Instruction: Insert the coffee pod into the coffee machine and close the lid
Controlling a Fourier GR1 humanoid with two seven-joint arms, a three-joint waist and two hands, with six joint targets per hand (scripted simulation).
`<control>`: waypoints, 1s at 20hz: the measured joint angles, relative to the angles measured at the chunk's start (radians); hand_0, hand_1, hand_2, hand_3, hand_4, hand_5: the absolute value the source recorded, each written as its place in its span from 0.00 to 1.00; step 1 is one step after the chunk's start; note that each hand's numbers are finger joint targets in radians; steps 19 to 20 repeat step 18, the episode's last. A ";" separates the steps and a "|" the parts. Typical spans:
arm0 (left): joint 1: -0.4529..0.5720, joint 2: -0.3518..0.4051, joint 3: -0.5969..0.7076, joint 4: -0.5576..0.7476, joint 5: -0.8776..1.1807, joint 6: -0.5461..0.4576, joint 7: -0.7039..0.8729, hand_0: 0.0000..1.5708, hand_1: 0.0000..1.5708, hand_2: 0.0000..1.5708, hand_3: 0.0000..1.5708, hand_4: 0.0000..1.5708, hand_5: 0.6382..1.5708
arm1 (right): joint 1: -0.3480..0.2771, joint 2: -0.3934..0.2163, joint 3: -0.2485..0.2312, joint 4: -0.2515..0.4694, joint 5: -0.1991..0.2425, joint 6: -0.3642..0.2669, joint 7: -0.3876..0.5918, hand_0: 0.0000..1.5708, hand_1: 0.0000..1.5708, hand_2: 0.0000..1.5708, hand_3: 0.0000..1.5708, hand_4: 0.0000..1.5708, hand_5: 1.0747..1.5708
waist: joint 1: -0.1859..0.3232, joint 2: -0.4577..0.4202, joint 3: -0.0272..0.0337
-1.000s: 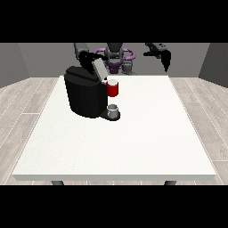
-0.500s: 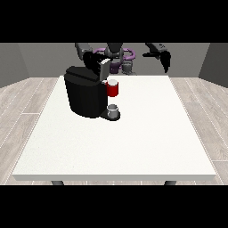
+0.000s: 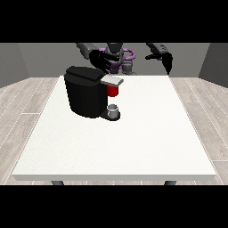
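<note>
Since the grey lid [image 3: 112, 80] lies flat over the top of the black coffee machine [image 3: 87, 91], which stands toward the table's [image 3: 133, 142] far left corner, the closing looks done or nearly so. The hand at the view's left [image 3: 99, 61] hovers spread just behind the lid; the hand at the view's right [image 3: 165, 60] hangs relaxed over the far right edge. No pod shows plainly, so whether it went in I cannot tell.

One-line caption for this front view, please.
Hand at the view's left hovers behind the black coffee machine, its grey lid lowered over a red thing at the machine.
</note>
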 measured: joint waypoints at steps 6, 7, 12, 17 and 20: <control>0.002 -0.017 -0.033 -0.030 -0.004 0.008 0.019 0.00 0.00 0.00 0.00 0.12 1.00 | -0.038 0.015 -0.004 0.025 0.013 -0.003 0.011 0.00 0.00 0.00 0.00 0.08 1.00 | 0.010 -0.015 0.0002; -0.002 -0.015 -0.031 -0.032 -0.001 0.009 0.019 0.00 0.00 0.00 0.00 0.12 1.00 | -0.038 0.018 -0.003 0.024 0.012 0.004 0.001 0.00 0.00 0.00 0.00 0.02 1.00 | 0.006 -0.016 0.0001; 0.013 -0.024 -0.035 -0.026 -0.008 0.021 -0.025 0.00 0.00 0.00 0.00 0.13 1.00 | 0.005 0.070 0.027 -0.011 0.000 0.032 -0.053 0.00 0.00 0.00 0.00 0.22 1.00 | -0.024 -0.043 0.0001; 0.073 -0.044 -0.047 -0.008 -0.014 0.024 -0.056 0.00 0.00 0.00 0.00 0.12 1.00 | 0.157 0.097 0.103 -0.081 -0.102 0.021 -0.097 0.00 0.00 0.00 0.00 0.16 1.00 | -0.057 -0.125 0.0002; 0.075 -0.040 -0.037 0.009 -0.015 0.029 -0.071 0.00 0.00 0.00 0.00 0.12 1.00 | 0.195 0.100 0.129 -0.101 -0.123 0.010 -0.106 0.00 0.00 0.00 0.00 0.10 1.00 | -0.075 -0.131 0.0001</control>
